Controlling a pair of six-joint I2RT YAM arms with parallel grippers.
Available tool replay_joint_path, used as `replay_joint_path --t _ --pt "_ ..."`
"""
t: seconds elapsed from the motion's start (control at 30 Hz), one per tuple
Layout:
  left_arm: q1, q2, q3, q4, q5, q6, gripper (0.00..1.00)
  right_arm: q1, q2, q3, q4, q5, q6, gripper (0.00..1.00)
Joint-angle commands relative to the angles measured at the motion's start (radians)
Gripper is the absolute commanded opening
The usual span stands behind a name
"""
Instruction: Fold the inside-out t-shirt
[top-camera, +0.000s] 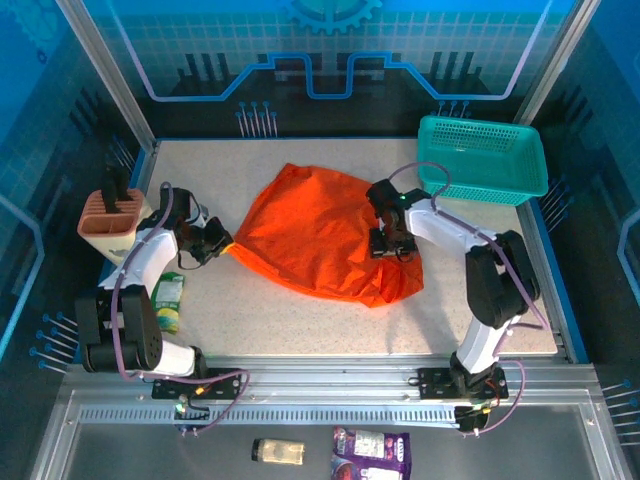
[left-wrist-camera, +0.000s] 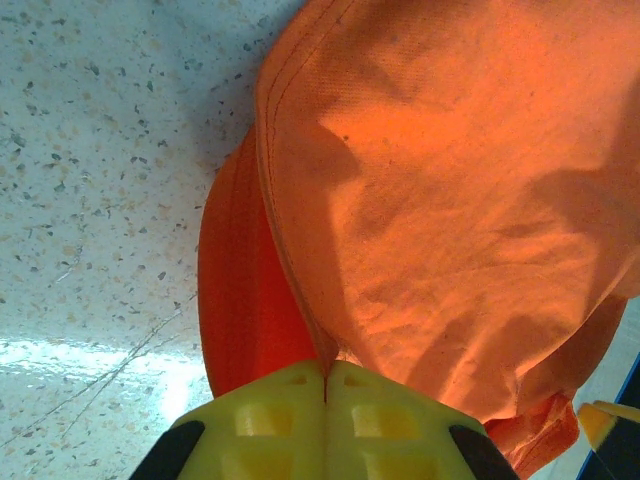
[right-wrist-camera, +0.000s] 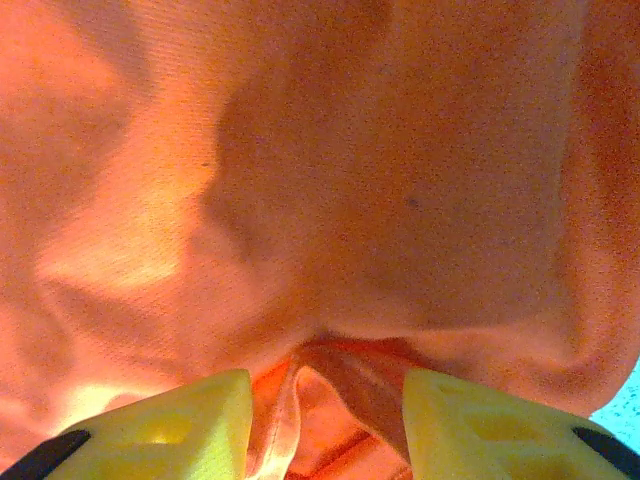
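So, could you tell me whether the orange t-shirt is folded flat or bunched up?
Neither: the t-shirt lies loosely spread out on the table, with no straight folded edges.

You've got a pale speckled table (top-camera: 300, 320) boxed in by blue-lit panels (top-camera: 200, 40) (gear graphic (top-camera: 335, 12) on the back one). Silver frame posts (top-camera: 105, 70) stand at the corners, a metal rail (top-camera: 330, 412) runs along the near edge, and there's bright glare (left-wrist-camera: 150, 372) on the tabletop.

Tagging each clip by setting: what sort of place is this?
Probably a robot lab or demo cell: a speckled table walled by blue printed panels, with left arm and right arm bolted at its edge.
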Motion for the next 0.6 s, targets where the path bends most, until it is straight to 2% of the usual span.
replay_joint_path --t 0.0,0.17,0.5,0.57 --pt "0.009 -0.012 0.023 0.000 -0.008 0.012 0.00 0.029 0.057 0.034 -0.093 0.040 0.058 0.45" --pt "0.009 -0.007 0.006 0.014 -0.005 0.007 0.00 0.051 0.099 0.048 -0.104 0.041 0.079 0.38" --pt "0.009 0.002 0.019 0.023 -0.004 0.003 0.00 0.034 -0.018 0.110 -0.159 0.098 0.078 0.02" --pt "0.009 0.004 0.029 0.024 -0.002 -0.001 0.00 0.019 -0.048 0.132 -0.173 0.107 0.070 0.00"
